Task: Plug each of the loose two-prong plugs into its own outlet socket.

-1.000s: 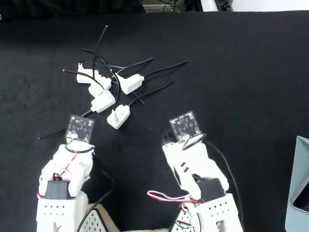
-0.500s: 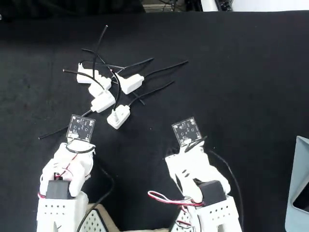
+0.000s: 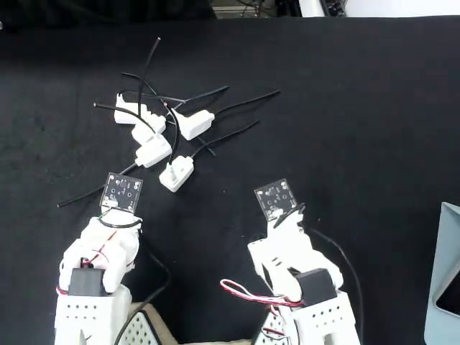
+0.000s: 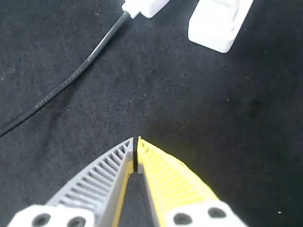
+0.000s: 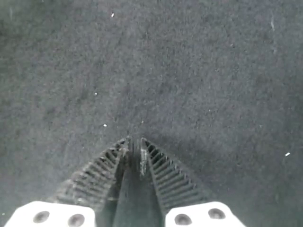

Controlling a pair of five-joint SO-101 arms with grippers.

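Observation:
Several white plugs and outlet sockets with black cords lie in a loose pile (image 3: 162,133) at the left centre of the black table. The nearest white piece (image 3: 176,173) lies just beyond the left arm. In the left wrist view that white piece (image 4: 218,21) and a white plug end with its black cord (image 4: 80,68) lie ahead of my left gripper (image 4: 136,142), which is shut and holds nothing. My right gripper (image 5: 134,141) is shut over bare black cloth. From above, the left arm (image 3: 118,194) sits near the pile and the right arm (image 3: 277,200) stands apart to its right.
A grey-blue container (image 3: 444,280) stands at the table's right edge. Black cords (image 3: 237,100) trail from the pile toward the table's middle. The cloth between the two arms and to the right of the right arm is bare.
The right arm has drawn back toward its base and turned slightly. The left arm has eased back a little. The pile has not moved.

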